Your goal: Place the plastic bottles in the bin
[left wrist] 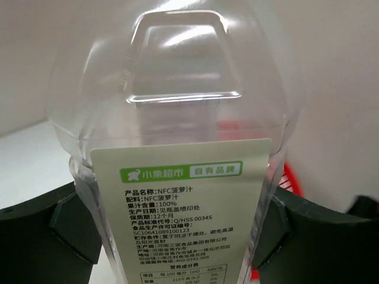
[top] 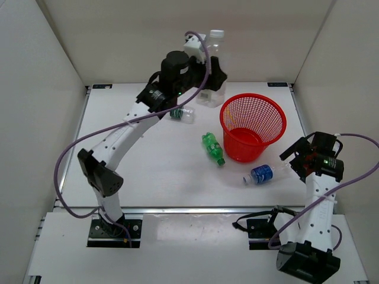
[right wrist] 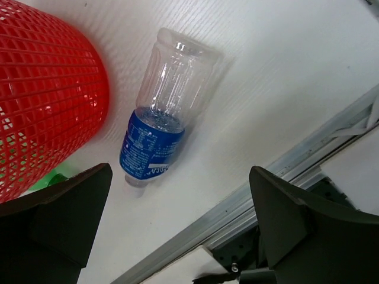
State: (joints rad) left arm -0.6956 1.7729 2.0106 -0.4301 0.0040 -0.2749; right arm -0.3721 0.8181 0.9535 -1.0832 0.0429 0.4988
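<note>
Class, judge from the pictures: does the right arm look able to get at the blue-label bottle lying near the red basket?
Probably yes: the right gripper hangs open just above the blue-label bottle, nothing lies between them, and the red basket stands slightly apart.

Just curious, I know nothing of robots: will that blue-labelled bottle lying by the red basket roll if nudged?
Probably: the blue-label bottle lies on its side and looks round, so a nudge should roll it. It appears empty, so likely light. Its thin clear walls may dent when squeezed.
</note>
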